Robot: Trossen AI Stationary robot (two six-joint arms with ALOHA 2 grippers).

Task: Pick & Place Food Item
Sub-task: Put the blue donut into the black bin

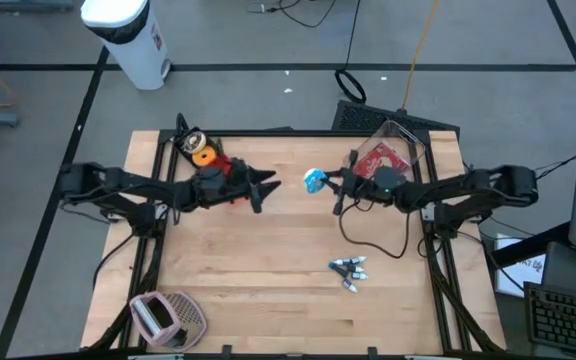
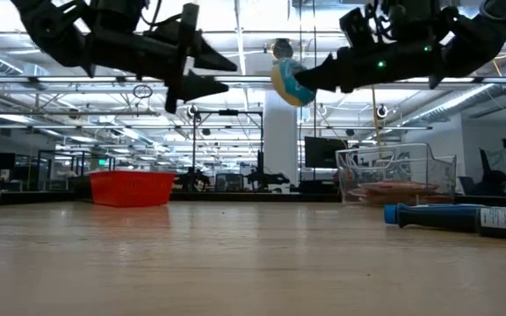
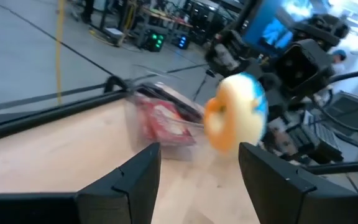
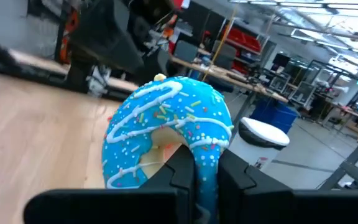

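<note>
A doughnut with blue icing and sprinkles (image 4: pixel 166 121) hangs high over the middle of the table (image 1: pixel 268 290), with my right gripper (image 4: pixel 207 163) shut on it. It also shows in the high view as the doughnut (image 1: pixel 314 180) and in the low view as the doughnut (image 2: pixel 286 77). My left gripper (image 1: pixel 268 185) stands open a short way to the doughnut's left, pointing level at it with nothing between its fingers. In the left wrist view the doughnut (image 3: pixel 235 112) floats just beyond my left gripper (image 3: pixel 197 152). My right gripper pinches one stretch of the doughnut's ring (image 4: pixel 207 149) between its two fingers, one finger (image 4: pixel 180 167) on the hole's side and the other on the outer rim. The fingers come level from the table's right. The doughnut stands on edge, lifted clear of the table.
A clear container (image 1: pixel 393 155) with a red packet stands at the far right. Markers (image 1: pixel 348 268) lie near the right front and a black cable (image 1: pixel 368 240) trails by them. A pink basket (image 1: pixel 168 318) sits at the near left, an orange item (image 1: pixel 200 150) at the far left.
</note>
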